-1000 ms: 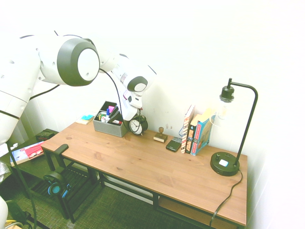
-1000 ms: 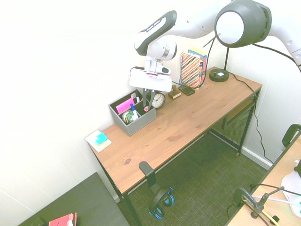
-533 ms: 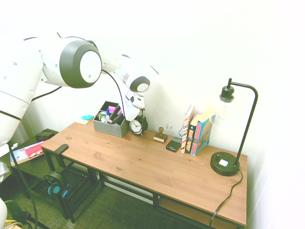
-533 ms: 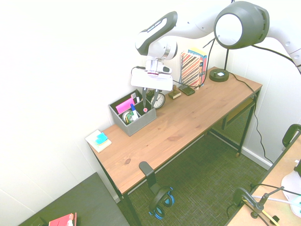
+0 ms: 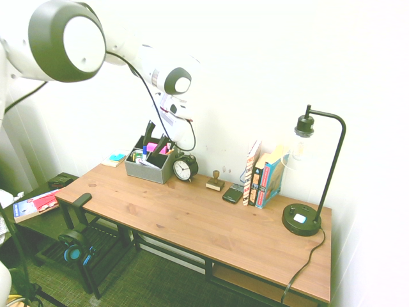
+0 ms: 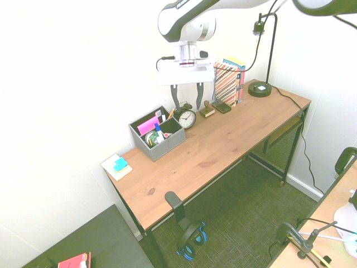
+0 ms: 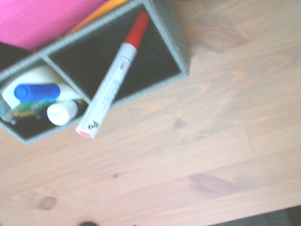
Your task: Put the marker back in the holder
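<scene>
The gripper [image 6: 188, 108] has its two fingers wide apart and nothing is between them. It hangs in the air above the desk [image 6: 206, 151]. Below is the holder [image 6: 162, 147], a grey box with divided compartments. The marker [image 7: 110, 84] lies tilted at its front compartment: the red cap is over the inside, and the white barrel crosses the front rim, so its red-tipped end sticks out. In the smaller compartment beside it stand a blue-capped pen [image 7: 37, 92], a white-capped item [image 7: 62, 113] and something green. Behind the divider there is a pink item [image 7: 42, 16] with an orange stick [image 7: 96, 16].

Compared with the earlier frames, the gripper has risen from the holder, its fingers have spread, and the marker has stayed behind.

The marker's barrel carries dark print, too blurred for reading. The black alarm clock [image 6: 186, 118] stands just beside the holder. Farther along are the stamp [image 6: 207, 109], the books [image 6: 227, 84] and the lamp [image 6: 260, 89].
</scene>
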`<state>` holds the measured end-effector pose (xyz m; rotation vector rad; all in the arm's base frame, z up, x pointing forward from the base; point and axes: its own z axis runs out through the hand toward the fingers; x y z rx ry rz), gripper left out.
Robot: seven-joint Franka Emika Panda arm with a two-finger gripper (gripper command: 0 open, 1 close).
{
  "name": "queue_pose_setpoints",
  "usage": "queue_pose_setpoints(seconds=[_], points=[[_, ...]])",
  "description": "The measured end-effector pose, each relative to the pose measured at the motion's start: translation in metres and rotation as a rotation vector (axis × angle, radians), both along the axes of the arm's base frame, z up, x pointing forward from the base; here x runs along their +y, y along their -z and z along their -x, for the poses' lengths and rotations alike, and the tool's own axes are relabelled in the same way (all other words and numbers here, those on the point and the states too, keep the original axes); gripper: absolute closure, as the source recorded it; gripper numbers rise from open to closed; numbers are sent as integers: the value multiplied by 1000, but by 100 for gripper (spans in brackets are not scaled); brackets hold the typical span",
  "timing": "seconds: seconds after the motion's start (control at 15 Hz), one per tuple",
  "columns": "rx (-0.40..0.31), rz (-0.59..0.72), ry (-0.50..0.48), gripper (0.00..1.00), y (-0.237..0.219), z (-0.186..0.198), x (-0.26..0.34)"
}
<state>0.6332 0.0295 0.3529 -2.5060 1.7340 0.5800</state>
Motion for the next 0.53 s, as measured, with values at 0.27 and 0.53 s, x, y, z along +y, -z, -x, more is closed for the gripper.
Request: queue_pose_setpoints(seconds=[0.27, 0.53], points=[[-50, 168, -178, 0, -47, 60, 1], [-164, 286, -325, 0, -81, 120, -3]])
